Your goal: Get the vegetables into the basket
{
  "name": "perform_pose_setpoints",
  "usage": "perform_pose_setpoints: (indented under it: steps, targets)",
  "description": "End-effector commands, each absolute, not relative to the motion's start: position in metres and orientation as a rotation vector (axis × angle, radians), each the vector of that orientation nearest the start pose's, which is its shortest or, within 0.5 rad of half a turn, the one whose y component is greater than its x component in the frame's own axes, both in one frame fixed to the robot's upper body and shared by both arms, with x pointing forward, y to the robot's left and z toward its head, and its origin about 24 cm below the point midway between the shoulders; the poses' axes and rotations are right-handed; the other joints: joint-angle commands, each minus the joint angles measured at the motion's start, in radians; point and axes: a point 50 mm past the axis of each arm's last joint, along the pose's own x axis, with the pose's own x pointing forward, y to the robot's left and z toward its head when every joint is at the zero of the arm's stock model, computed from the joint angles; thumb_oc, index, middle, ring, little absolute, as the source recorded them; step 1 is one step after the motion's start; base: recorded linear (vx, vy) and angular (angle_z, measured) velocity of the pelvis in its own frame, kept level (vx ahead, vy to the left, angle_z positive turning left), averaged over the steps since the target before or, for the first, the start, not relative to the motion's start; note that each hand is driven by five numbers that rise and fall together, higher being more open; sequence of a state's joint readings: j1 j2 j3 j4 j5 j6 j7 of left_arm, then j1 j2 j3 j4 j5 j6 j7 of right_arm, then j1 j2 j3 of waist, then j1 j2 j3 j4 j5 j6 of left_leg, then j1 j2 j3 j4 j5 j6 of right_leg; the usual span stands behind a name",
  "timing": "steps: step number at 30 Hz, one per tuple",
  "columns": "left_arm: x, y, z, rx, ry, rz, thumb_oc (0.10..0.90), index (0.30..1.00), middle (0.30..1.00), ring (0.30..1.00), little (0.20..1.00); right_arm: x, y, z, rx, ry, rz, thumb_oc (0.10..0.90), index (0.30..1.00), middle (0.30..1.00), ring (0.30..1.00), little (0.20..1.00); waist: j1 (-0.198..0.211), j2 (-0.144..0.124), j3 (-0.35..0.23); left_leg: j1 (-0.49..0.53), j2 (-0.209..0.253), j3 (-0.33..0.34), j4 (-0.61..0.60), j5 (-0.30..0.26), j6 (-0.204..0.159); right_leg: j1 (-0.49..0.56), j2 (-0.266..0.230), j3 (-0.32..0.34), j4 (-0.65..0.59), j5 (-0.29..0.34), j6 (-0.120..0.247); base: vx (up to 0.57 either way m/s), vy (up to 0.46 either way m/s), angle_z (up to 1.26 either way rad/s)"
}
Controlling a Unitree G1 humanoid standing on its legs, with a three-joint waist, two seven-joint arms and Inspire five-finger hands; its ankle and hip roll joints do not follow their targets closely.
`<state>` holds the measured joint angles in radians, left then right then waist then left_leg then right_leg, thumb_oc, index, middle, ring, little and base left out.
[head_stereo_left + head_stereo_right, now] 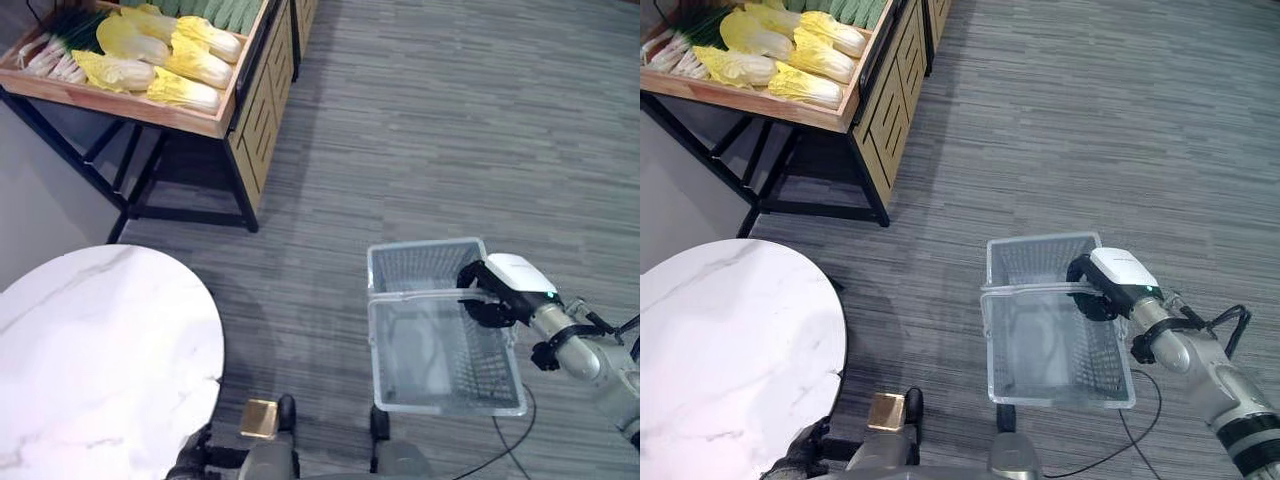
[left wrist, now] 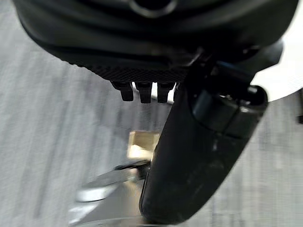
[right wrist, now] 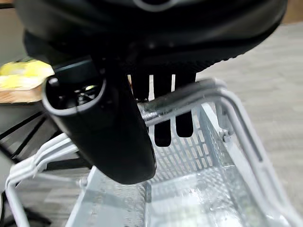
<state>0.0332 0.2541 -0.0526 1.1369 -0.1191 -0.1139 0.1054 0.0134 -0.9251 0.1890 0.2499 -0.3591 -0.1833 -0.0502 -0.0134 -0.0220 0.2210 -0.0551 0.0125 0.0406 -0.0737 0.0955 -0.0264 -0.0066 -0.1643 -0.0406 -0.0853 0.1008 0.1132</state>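
Note:
Several yellow cabbages [image 1: 185,60] and a bunch of green onions [image 1: 55,45] lie in a wooden tray [image 1: 130,105] on a black stand at the far left. An empty grey plastic basket [image 1: 445,408] hangs low over the floor on my right. My right hand [image 1: 500,285] is shut on the basket's handle [image 3: 189,97], with its fingers [image 3: 161,127] hooked over the bar. My left hand [image 1: 190,462] hangs relaxed and open at the near edge of the round table, holding nothing; its thumb [image 2: 199,156] stands apart from the fingers.
A round white marble table [image 1: 100,360] fills the near left. A wooden cabinet [image 1: 262,100] adjoins the tray's right end, and the stand's black legs [image 1: 130,190] reach the floor. Grey striped floor [image 1: 450,120] lies open between me and the shelf.

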Motion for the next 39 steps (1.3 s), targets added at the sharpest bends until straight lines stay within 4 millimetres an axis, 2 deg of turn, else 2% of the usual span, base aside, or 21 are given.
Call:
perform_pose_setpoints:
  steps: [1, 5, 6, 9, 12, 16, 18, 19, 21, 22, 26, 27, 30, 31, 33, 34, 37, 39]
  targets:
    - [0.091, 0.257, -0.151, 0.261, 1.073, 0.246, 0.900, 1.000, 1.000, 1.000, 1.000, 0.264, -0.318, 0.115, -1.310, -0.092, -0.070, 0.400, 0.300, 0.300, 0.300, 0.300, 0.027, -0.033, -0.076, -0.051, 0.063, 0.008, 0.057, -0.028, -0.050, -0.015, -0.018, -0.021, 0.069, -0.050, 0.073, 0.05, 0.179, -0.27]
    - [0.091, 0.260, -0.149, 0.276, 1.066, 0.249, 0.900, 1.000, 1.000, 1.000, 1.000, 0.255, -0.334, 0.081, -1.254, 0.054, -0.146, 0.400, 0.300, 0.300, 0.300, 0.300, 0.029, -0.039, -0.082, -0.032, 0.055, 0.034, 0.042, -0.038, -0.033, -0.031, -0.031, -0.012, 0.069, -0.026, 0.090, 0.03, 0.091, -0.21]
    - [0.091, 0.260, -0.149, 0.276, 1.066, 0.249, 0.900, 1.000, 1.000, 1.000, 1.000, 0.255, -0.334, 0.080, -1.253, 0.054, -0.146, 0.400, 0.300, 0.300, 0.300, 0.300, 0.030, -0.039, -0.081, -0.031, 0.055, 0.034, 0.041, -0.038, -0.033, -0.031, -0.031, -0.011, 0.069, -0.026, 0.090, 0.03, 0.096, -0.15]
    - [0.089, 0.260, -0.150, 0.295, 1.075, 0.233, 0.900, 1.000, 1.000, 1.000, 1.000, 0.248, -0.337, 0.060, -1.206, 0.127, -0.172, 0.400, 0.300, 0.300, 0.300, 0.300, 0.027, -0.046, -0.083, -0.006, 0.043, 0.054, 0.017, -0.045, -0.020, -0.040, -0.038, -0.003, 0.067, 0.000, 0.103, 0.04, 0.109, -0.15]
    - [0.090, 0.258, -0.150, 0.312, 1.075, 0.207, 0.900, 1.000, 1.000, 1.000, 1.000, 0.246, -0.335, 0.055, -1.178, 0.133, -0.185, 0.400, 0.300, 0.300, 0.300, 0.300, 0.018, -0.052, -0.078, -0.003, 0.027, 0.064, 0.028, -0.061, -0.008, -0.052, -0.050, 0.014, 0.077, 0.024, 0.117, 0.02, 0.125, -0.29]
    - [0.098, 0.257, -0.148, 0.350, 1.052, 0.168, 0.900, 1.000, 1.000, 1.000, 1.000, 0.244, -0.338, 0.052, -1.173, 0.143, -0.207, 0.400, 0.300, 0.300, 0.300, 0.300, 0.011, -0.050, -0.069, 0.000, 0.016, 0.075, 0.036, -0.077, 0.008, -0.080, -0.054, 0.027, 0.136, 0.019, 0.125, 0.00, 0.128, -0.25]
    - [0.106, 0.260, -0.144, 0.373, 1.023, 0.162, 0.900, 1.000, 1.000, 1.000, 1.000, 0.245, -0.336, 0.050, -1.161, 0.143, -0.211, 0.400, 0.300, 0.300, 0.300, 0.300, 0.010, -0.041, -0.040, 0.014, 0.020, 0.099, 0.048, -0.094, 0.017, -0.139, -0.048, -0.017, 0.262, 0.024, 0.130, -0.03, 0.119, -0.33]
    - [0.109, 0.261, -0.143, 0.378, 1.014, 0.158, 0.900, 1.000, 1.000, 1.000, 1.000, 0.244, -0.338, 0.049, -1.164, 0.149, -0.213, 0.400, 0.300, 0.300, 0.300, 0.300, 0.007, -0.040, -0.033, 0.023, 0.017, 0.107, 0.051, -0.101, 0.017, -0.155, -0.054, -0.034, 0.276, 0.038, 0.131, 0.05, 0.099, -0.54]
    - [0.113, 0.262, -0.141, 0.378, 0.999, 0.163, 0.900, 1.000, 1.000, 1.000, 1.000, 0.242, -0.340, 0.048, -1.171, 0.162, -0.219, 0.400, 0.300, 0.300, 0.300, 0.300, 0.001, -0.044, -0.026, 0.046, 0.015, 0.127, 0.060, -0.121, 0.015, -0.172, -0.069, -0.079, 0.244, 0.064, 0.128, 0.15, 0.006, -0.50]
    - [0.117, 0.263, -0.139, 0.377, 0.981, 0.164, 0.900, 1.000, 1.000, 1.000, 1.000, 0.242, -0.341, 0.049, -1.172, 0.160, -0.224, 0.400, 0.300, 0.300, 0.300, 0.300, -0.006, -0.043, -0.022, 0.061, 0.017, 0.132, 0.070, -0.140, 0.010, -0.193, -0.078, -0.095, 0.186, 0.081, 0.123, 0.21, -0.054, -0.27]
    - [0.128, 0.264, -0.135, 0.380, 0.946, 0.176, 0.900, 1.000, 1.000, 1.000, 1.000, 0.240, -0.345, 0.051, -1.182, 0.160, -0.249, 0.400, 0.300, 0.300, 0.300, 0.300, -0.026, -0.046, -0.010, 0.091, 0.019, 0.123, 0.093, -0.178, -0.004, -0.255, -0.093, -0.101, 0.091, 0.125, 0.129, 0.21, -0.077, -0.23]
    - [0.132, 0.266, -0.133, 0.377, 0.932, 0.188, 0.900, 1.000, 1.000, 1.000, 1.000, 0.236, -0.349, 0.050, -1.187, 0.175, -0.259, 0.400, 0.300, 0.300, 0.300, 0.300, -0.035, -0.045, -0.010, 0.123, 0.023, 0.115, 0.099, -0.202, -0.012, -0.268, -0.096, -0.125, 0.065, 0.150, 0.138, 0.38, -0.166, -0.02]
    - [0.135, 0.265, -0.131, 0.376, 0.919, 0.187, 0.900, 1.000, 1.000, 1.000, 1.000, 0.230, -0.353, 0.048, -1.186, 0.197, -0.270, 0.400, 0.300, 0.300, 0.300, 0.300, -0.043, -0.045, -0.014, 0.144, 0.023, 0.102, 0.103, -0.217, -0.019, -0.259, -0.094, -0.136, 0.078, 0.158, 0.138, 0.25, -0.129, 0.18]
    - [0.137, 0.265, -0.131, 0.370, 0.912, 0.197, 0.900, 1.000, 1.000, 1.000, 1.000, 0.224, -0.358, 0.047, -1.180, 0.214, -0.286, 0.400, 0.300, 0.300, 0.300, 0.300, -0.047, -0.040, -0.024, 0.168, 0.033, 0.085, 0.113, -0.235, -0.029, -0.252, -0.090, -0.155, 0.093, 0.143, 0.126, 0.39, -0.239, 0.54]
    - [0.136, 0.264, -0.131, 0.362, 0.915, 0.202, 0.900, 1.000, 1.000, 1.000, 1.000, 0.223, -0.359, 0.047, -1.182, 0.218, -0.288, 0.400, 0.300, 0.300, 0.300, 0.300, -0.049, -0.031, -0.030, 0.175, 0.048, 0.076, 0.121, -0.229, -0.039, -0.248, -0.081, -0.168, 0.106, 0.132, 0.119, 0.24, -0.185, 0.54]
    - [0.133, 0.265, -0.133, 0.351, 0.927, 0.222, 0.900, 1.000, 1.000, 1.000, 1.000, 0.220, -0.360, 0.047, -1.181, 0.220, -0.289, 0.400, 0.300, 0.300, 0.300, 0.300, -0.054, -0.020, -0.036, 0.184, 0.071, 0.065, 0.129, -0.215, -0.051, -0.247, -0.059, -0.173, 0.135, 0.104, 0.101, 0.23, -0.227, 0.35]
    - [0.132, 0.261, -0.135, 0.331, 0.931, 0.246, 0.900, 1.000, 1.000, 1.000, 1.000, 0.213, -0.364, 0.048, -1.166, 0.216, -0.317, 0.400, 0.300, 0.300, 0.300, 0.300, -0.058, 0.011, -0.048, 0.164, 0.120, 0.032, 0.199, -0.133, -0.093, -0.229, -0.020, -0.201, 0.163, 0.048, 0.060, 0.27, -0.279, 0.16]
    - [0.131, 0.260, -0.135, 0.324, 0.935, 0.253, 0.900, 1.000, 1.000, 1.000, 1.000, 0.210, -0.367, 0.050, -1.166, 0.218, -0.330, 0.400, 0.300, 0.300, 0.300, 0.300, -0.058, 0.012, -0.049, 0.111, 0.125, 0.013, 0.298, -0.062, -0.113, -0.209, -0.007, -0.211, 0.150, 0.028, 0.035, 0.20, -0.234, 0.24]
